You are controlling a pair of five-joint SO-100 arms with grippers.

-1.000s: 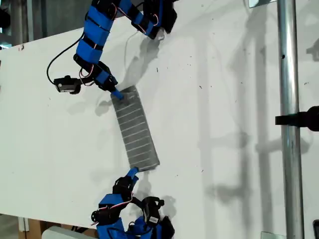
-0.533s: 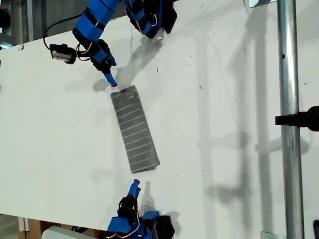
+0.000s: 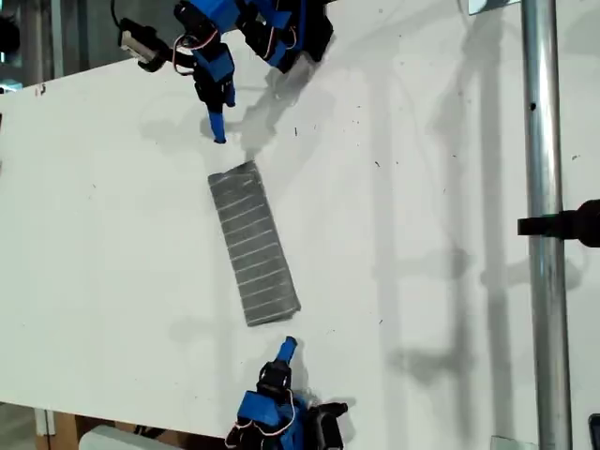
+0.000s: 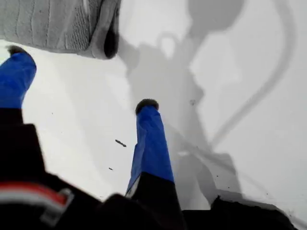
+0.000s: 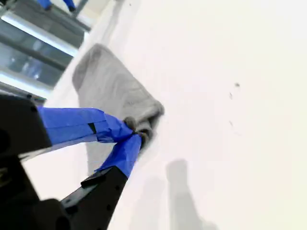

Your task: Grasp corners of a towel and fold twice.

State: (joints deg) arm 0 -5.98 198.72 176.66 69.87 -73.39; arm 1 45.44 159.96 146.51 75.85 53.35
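Grey striped towel (image 3: 253, 246) lies flat on the white table (image 3: 422, 234) as a narrow folded strip. Its long axis runs from one pincer to the other, and neither touches it.

- My first pincer (image 3: 218, 131): fingers spread wide, holding nothing, hanging over bare table. The towel's short end lies just ahead of its tips and a little off to one side. This is the nearer arm for that end.
- Towel, between the two pincers: both short ends are free and both are reachable by going straight ahead.
- My second pincer (image 3: 289, 347): tips pressed together, gripping nothing. The other short end lies ahead of it, with a gap of bare table between.

Judgement: if another fold is due, each pincer must advance along the strip's axis to its own end, and the second must open first.

View differences:
- The first wrist view shows the layered, rolled edge at the near corner (image 4: 104, 45) and the wide jaw gap. The exterior view shows neither.
- In the second wrist view the tips overlap the towel's end and seem to pinch it. The exterior view shows them apart.
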